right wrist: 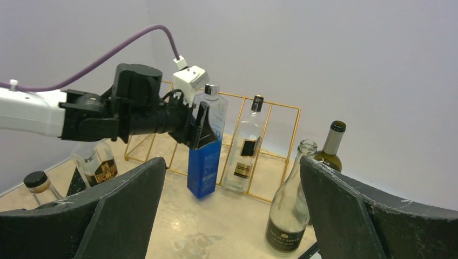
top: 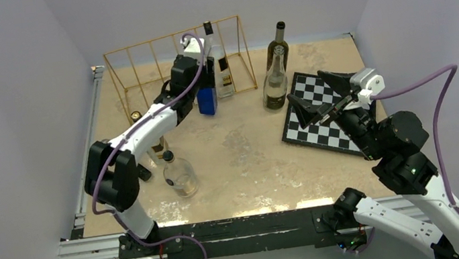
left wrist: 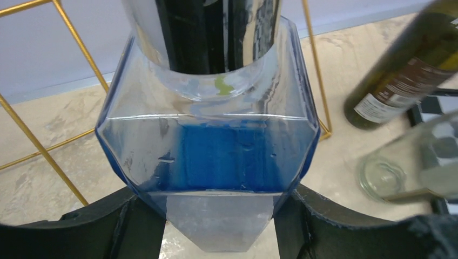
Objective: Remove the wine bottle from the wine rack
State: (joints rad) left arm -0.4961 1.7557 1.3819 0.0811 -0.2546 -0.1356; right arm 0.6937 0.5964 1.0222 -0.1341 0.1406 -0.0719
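Near side of the wine rack (top: 153,40), right end | left gripper (right wrist: 202,128) is pinching the blue wine bottle (right wrist: 204,167) upright outside the slots | right gripper (top: 318,96) is hanging spread over the chessboard (top: 322,133) | step: extraction looking nearly done | next: calling for a level set-down, then letting go.

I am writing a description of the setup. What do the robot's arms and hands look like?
The left arm and right arm have white links and black joints, each with a purple cable. The left hand and right hand are black with broad wedge-shaped fingers.
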